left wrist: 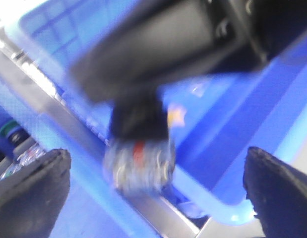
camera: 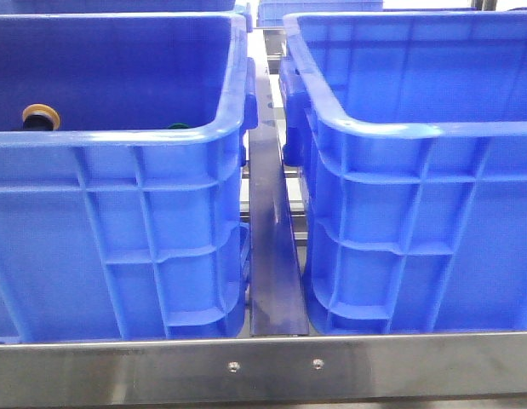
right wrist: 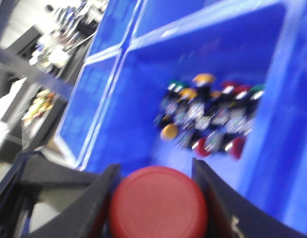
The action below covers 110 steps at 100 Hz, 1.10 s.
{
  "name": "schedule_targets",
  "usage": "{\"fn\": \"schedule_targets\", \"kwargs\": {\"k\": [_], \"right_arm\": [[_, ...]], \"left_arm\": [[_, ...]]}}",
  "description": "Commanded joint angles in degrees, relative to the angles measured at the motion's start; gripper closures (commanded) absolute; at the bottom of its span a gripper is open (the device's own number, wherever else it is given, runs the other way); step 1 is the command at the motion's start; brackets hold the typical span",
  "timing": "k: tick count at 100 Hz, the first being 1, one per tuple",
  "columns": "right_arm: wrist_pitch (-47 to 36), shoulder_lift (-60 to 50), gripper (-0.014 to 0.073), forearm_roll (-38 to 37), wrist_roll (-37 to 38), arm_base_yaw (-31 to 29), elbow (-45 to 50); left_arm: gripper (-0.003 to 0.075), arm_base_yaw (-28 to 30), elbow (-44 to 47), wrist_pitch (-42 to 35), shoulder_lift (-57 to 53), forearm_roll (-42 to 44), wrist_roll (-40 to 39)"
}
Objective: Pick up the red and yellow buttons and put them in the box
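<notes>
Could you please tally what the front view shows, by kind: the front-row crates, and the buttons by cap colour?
Blue crates: 2
Yellow-orange buttons: 1
Green buttons: 1
Total: 4

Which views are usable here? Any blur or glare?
Front view: sharp, evenly lit, with a bright highlight on the right crate's rim. Left wrist view: heavy motion blur; a silver button body with a red patch is smeared between wide-apart jaws. Right wrist view: also blurred; the button pile runs together, but the red cap between the jaws reads clearly.
</notes>
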Motion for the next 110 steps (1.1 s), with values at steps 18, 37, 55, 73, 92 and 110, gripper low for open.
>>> {"fn": "schedule_targets", "kwargs": {"k": [18, 37, 55, 73, 92, 110], "right_arm": [[-5.7, -4.2, 0.0359, 2.9, -3.9, -2.2, -2.0], [-4.6, -4.8, 0.0359, 1.9, -3.9, -7.3, -2.0], [-4.2, -4.8, 0.0359, 0.2, -3.9, -11.0, -2.0], [-5.3, -4.8, 0.0359, -2.9, -4.5, -13.2, -2.0], [-9.4, -4.8, 0.0359, -6.9, -4.6, -13.8, -2.0], [-14.4, -4.8, 0.0359, -10.0, -4.8, -13.8, -2.0]], "left_arm": [[0.0062, 7.5, -0.6, -2.6, -2.3, -1.1, -0.8], [0.0062, 13.8, 2.3, -2.6, -3.7, -1.2, -0.8], [0.0066, 21.3, 8.3, -4.2, -8.4, -1.1, -3.1], [0.0128, 30.1, 14.7, -5.1, -15.3, -1.1, -3.8], [0.0193, 38.2, 21.1, -6.4, -23.9, -1.1, -3.8], [0.0264, 42.3, 27.3, -8.2, -33.2, -1.1, -3.8]]}}
